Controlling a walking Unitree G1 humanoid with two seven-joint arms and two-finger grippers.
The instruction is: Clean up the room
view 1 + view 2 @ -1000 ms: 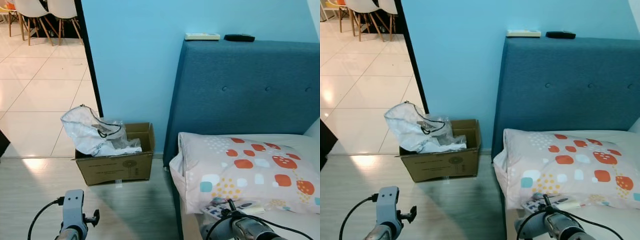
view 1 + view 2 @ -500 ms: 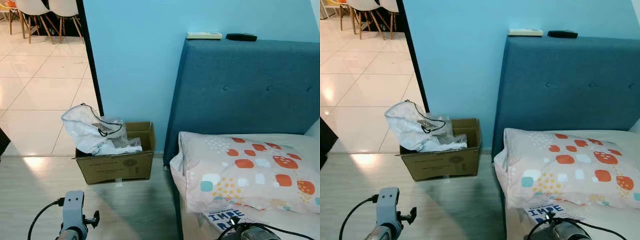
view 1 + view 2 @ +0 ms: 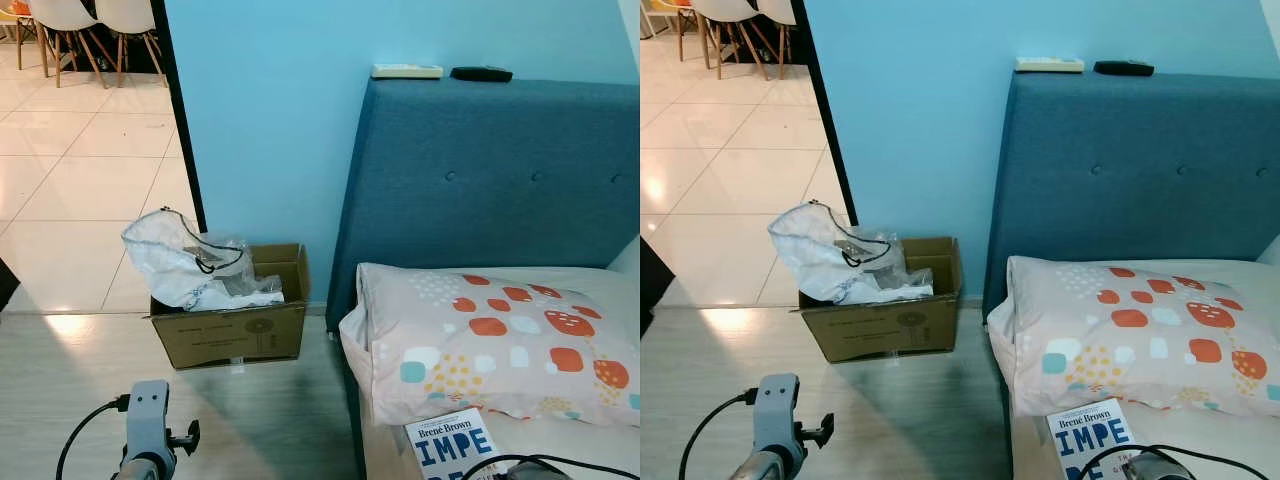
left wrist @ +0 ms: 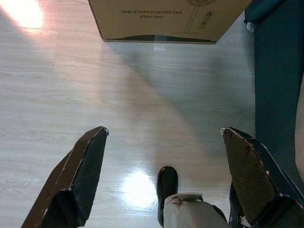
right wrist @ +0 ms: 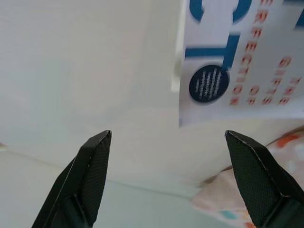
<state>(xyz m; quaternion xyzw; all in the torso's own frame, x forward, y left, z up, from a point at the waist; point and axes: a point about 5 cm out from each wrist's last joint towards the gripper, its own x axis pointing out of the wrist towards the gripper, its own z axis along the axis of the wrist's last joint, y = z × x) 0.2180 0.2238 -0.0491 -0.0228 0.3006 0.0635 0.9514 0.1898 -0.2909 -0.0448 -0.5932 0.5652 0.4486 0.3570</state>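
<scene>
On the white bed sheet [image 3: 590, 440], nearest the robot: a white paperback book with blue block lettering [image 3: 450, 444], lying flat, its top edge just at the hem of the pale pillow with orange and teal spots [image 3: 500, 345]. The right gripper [image 5: 166, 180] hovers over the bare sheet beside the book, black fingers [image 5: 92, 171] spread wide, holding nothing. The left gripper [image 4: 166, 175] hangs over the pale wood-look floor [image 4: 95, 95], fingers spread too, empty.

Handling call: the book looks light, stiff enough along the spine, and the glossy cover is likely slippery. It sits flat on soft bedding, so a top pinch probably won't bite. Better to take the long free edge or a corner, let the mattress give, and clamp across the thickness. Pages may fan open if held by the cover alone.

Farther out: a brown cardboard box printed "TABLE CIRCULATING FAN" [image 3: 232, 325] by the blue wall, stuffed with a crumpled clear plastic bag [image 3: 185, 265]. Behind the pillow is the teal upholstered headboard [image 3: 490, 180], with a white remote [image 3: 405, 72] and a black remote [image 3: 481, 74] on top.
</scene>
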